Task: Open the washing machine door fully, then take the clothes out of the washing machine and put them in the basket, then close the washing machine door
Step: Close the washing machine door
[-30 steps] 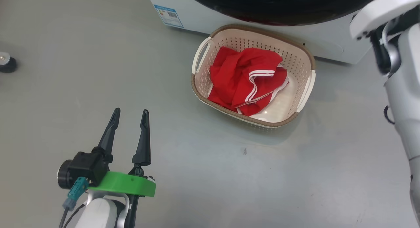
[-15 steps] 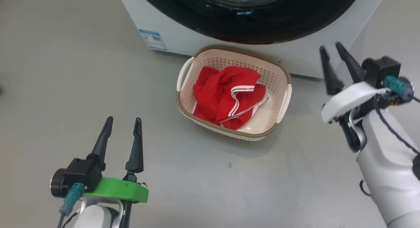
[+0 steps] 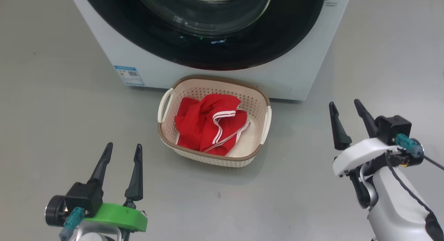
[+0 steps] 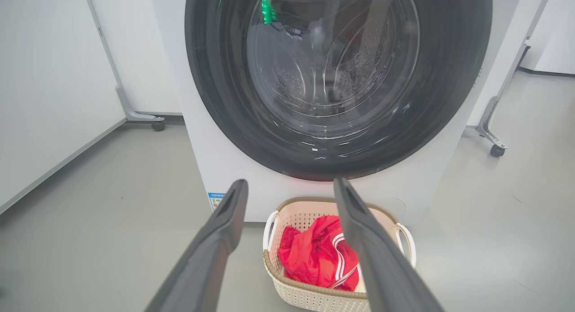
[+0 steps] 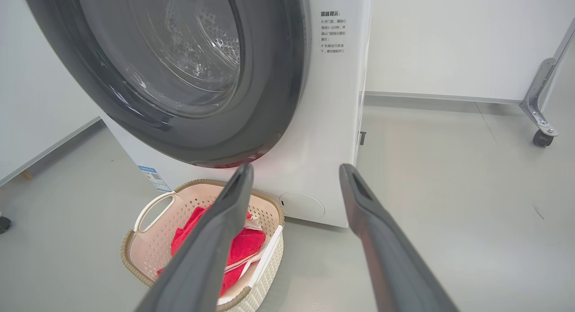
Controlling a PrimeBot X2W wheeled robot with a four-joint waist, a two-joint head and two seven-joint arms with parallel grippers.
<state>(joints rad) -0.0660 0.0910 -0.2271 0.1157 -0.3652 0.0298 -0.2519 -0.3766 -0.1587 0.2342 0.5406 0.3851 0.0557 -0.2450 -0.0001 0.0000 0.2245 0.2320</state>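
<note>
My left gripper (image 3: 124, 145), near left, and right gripper (image 3: 343, 103), near right, both stand spread and empty. The clothes (image 3: 204, 128) lie bunched in the basket (image 3: 211, 158), just in front of the washing machine (image 3: 104, 50). They look soft and light, so I'd pinch a raised fold. The washing machine door (image 3: 295, 33) looks shut.

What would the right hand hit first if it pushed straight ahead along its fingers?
Probably the washing machine, on its white lower front beside the basket; depth is unclear.
</note>
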